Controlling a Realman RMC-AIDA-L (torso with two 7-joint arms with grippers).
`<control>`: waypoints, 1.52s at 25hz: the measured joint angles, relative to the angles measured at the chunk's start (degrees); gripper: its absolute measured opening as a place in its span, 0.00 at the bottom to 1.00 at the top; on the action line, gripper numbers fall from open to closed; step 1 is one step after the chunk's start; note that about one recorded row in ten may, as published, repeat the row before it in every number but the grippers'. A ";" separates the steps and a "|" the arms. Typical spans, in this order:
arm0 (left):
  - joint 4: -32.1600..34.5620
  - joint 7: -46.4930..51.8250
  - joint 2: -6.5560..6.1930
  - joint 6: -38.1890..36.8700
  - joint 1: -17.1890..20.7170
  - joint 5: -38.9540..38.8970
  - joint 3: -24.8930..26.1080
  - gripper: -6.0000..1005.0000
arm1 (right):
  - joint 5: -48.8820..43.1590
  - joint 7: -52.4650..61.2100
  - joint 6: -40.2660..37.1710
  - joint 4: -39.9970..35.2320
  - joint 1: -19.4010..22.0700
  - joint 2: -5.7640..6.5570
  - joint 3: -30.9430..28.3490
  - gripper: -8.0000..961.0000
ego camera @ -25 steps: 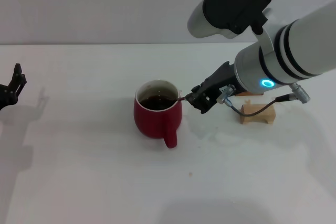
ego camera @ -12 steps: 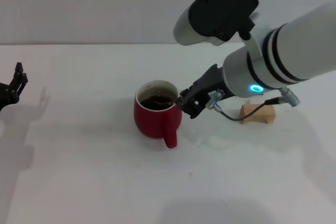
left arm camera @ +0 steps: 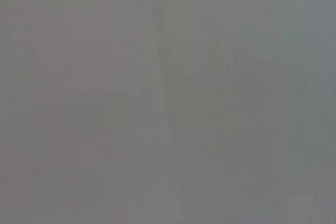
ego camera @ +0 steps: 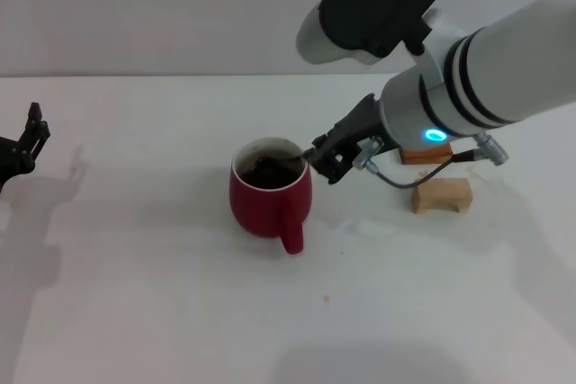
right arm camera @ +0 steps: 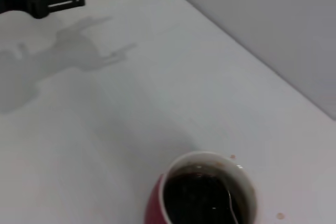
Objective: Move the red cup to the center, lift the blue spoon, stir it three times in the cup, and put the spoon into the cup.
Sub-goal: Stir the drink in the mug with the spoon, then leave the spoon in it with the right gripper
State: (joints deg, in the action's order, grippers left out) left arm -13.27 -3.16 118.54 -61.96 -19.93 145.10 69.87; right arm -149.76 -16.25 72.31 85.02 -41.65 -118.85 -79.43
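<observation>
Right gripper of mine pinched the blue spoon, its bowl dipped in the red cup; my left gripper sat parked far left, fingers unclear.

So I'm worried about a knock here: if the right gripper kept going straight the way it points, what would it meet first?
Most likely the red cup. The right gripper points toward its near rim, holding the blue spoon, whose bowl dips into the liquid. Depth is hard to judge, so it might pass just over the rim.
</observation>
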 joint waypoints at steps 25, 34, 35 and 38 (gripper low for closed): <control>-0.25 0.00 0.12 0.88 -0.19 0.00 -0.44 0.84 | 1.05 -0.44 1.69 2.22 0.95 -0.24 1.59 0.14; -0.17 0.00 0.12 0.88 -0.35 0.00 -0.45 0.84 | 2.03 -0.88 -1.21 -0.56 -0.73 -0.22 2.04 0.14; -0.21 0.00 0.12 0.88 -0.45 0.00 -0.45 0.84 | 1.88 -1.01 -1.72 -1.28 -0.94 -0.17 1.75 0.14; -0.22 0.00 0.11 0.88 -0.54 0.00 -0.45 0.84 | 1.75 -1.24 -2.09 -1.96 -1.09 -0.11 1.38 0.15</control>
State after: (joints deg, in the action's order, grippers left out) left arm -13.49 -3.16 118.65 -61.08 -20.46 145.11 69.43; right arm -148.01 -17.49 70.22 83.06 -42.75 -118.96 -78.05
